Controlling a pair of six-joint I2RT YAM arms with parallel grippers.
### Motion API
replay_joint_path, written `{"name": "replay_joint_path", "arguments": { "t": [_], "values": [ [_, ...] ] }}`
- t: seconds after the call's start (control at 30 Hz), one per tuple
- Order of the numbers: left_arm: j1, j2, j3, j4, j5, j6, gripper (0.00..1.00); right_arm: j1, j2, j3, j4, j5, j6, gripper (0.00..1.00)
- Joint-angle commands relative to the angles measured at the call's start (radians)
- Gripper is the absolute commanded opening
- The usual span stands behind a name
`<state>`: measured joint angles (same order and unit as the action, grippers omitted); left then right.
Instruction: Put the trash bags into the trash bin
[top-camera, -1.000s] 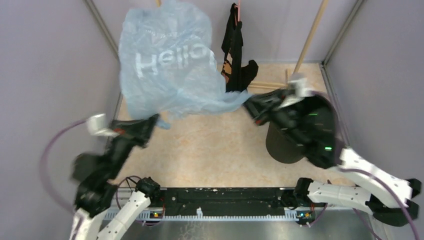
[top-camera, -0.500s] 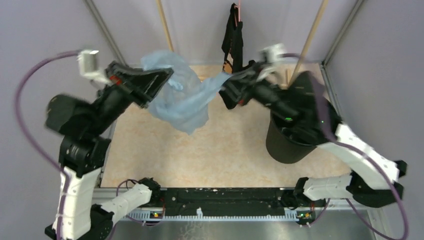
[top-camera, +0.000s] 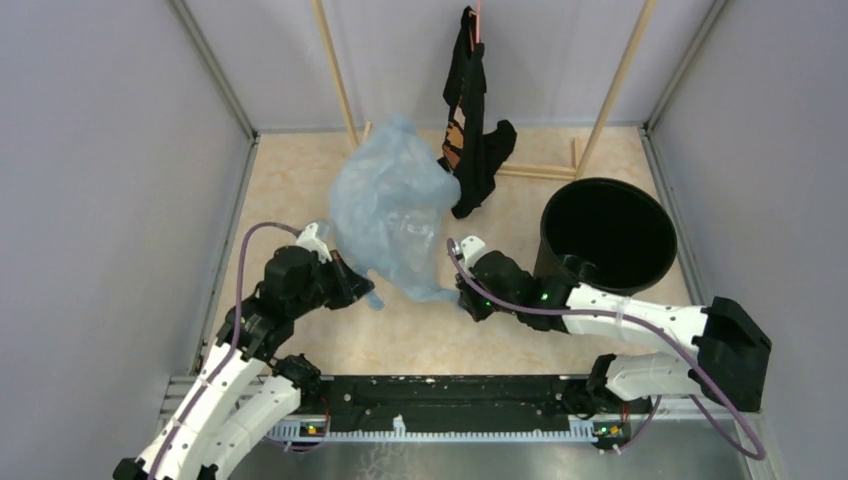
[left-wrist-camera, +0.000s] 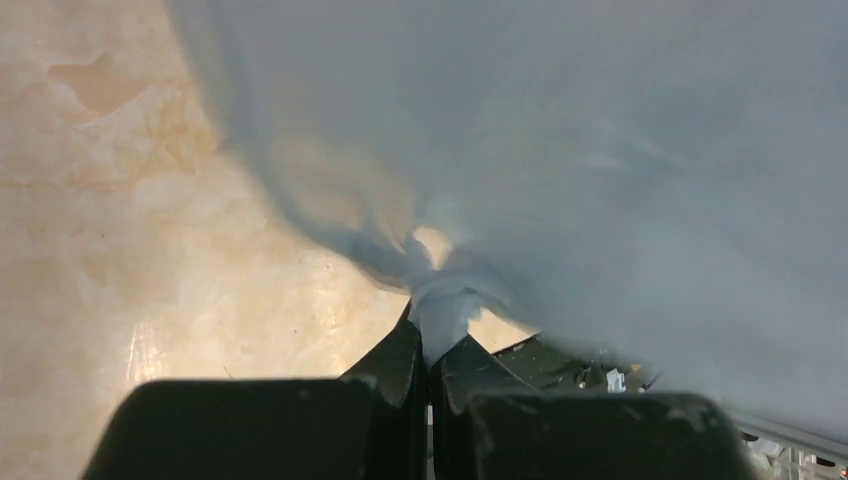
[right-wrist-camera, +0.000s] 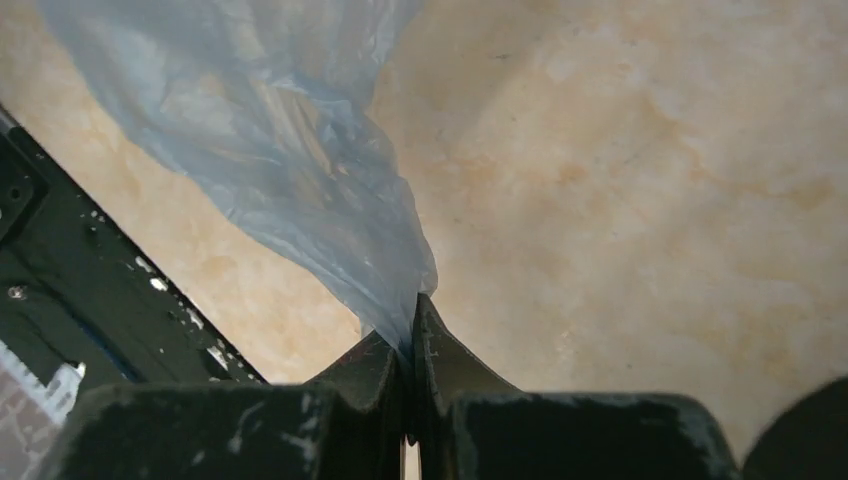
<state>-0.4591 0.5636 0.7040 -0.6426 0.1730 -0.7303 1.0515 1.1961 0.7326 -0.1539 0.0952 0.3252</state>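
- Trash bag (top-camera: 390, 215): light blue and translucent, puffed up in a loose crinkled mound. It sits over the beige table (top-camera: 290, 190), a little left of centre and just beyond both grippers.
- Left gripper (top-camera: 362, 293): well above the tabletop, at the bag's near-left lower edge. The fingers are pressed together, pinching a bunch of film. In the left wrist view the plastic puckers into a small twisted knot right at the tips (left-wrist-camera: 430, 335), and the rest of the bag fills the frame above.
- Right gripper (top-camera: 463, 296): somewhat lower, at the bag's near-right corner. The jaws are clamped on a thin tail of the bag. In the right wrist view the film narrows to a point and disappears between the tips (right-wrist-camera: 412, 325).
- The bag's lower edge spans the gap between the two grippers.
- Trash bin (top-camera: 600, 225): glossy black, upright on the right side of the table, mouth facing up. The bag lies wholly outside it, off to its left. The right forearm runs just in front of the bin's near wall.
- Black garment (top-camera: 472, 150): orange print, hanging from a wooden frame (top-camera: 335, 70) at the far side, between bag and bin. From above the bag's far edge overlaps its hem; I cannot tell whether they touch.
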Motion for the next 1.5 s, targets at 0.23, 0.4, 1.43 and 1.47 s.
{"name": "replay_joint_path", "arguments": {
  "t": [0.23,0.4,1.43,1.47],
  "values": [
    [-0.001,0.15,0.628,0.274,0.293,0.151,0.0,0.004,-0.236,0.575,-0.009,-0.014,-0.185,0.0],
    [-0.001,-0.023,0.245,0.042,-0.033,0.051,0.0,-0.007,-0.278,0.186,-0.037,0.137,-0.048,0.02],
    [-0.001,-0.006,0.474,0.263,0.052,0.189,0.0,-0.008,-0.214,0.268,-0.106,-0.034,0.621,0.99],
    [-0.001,-0.014,0.469,0.267,0.028,0.19,0.0,-0.009,-0.217,0.27,-0.108,-0.038,0.641,0.99]
  ]
}}
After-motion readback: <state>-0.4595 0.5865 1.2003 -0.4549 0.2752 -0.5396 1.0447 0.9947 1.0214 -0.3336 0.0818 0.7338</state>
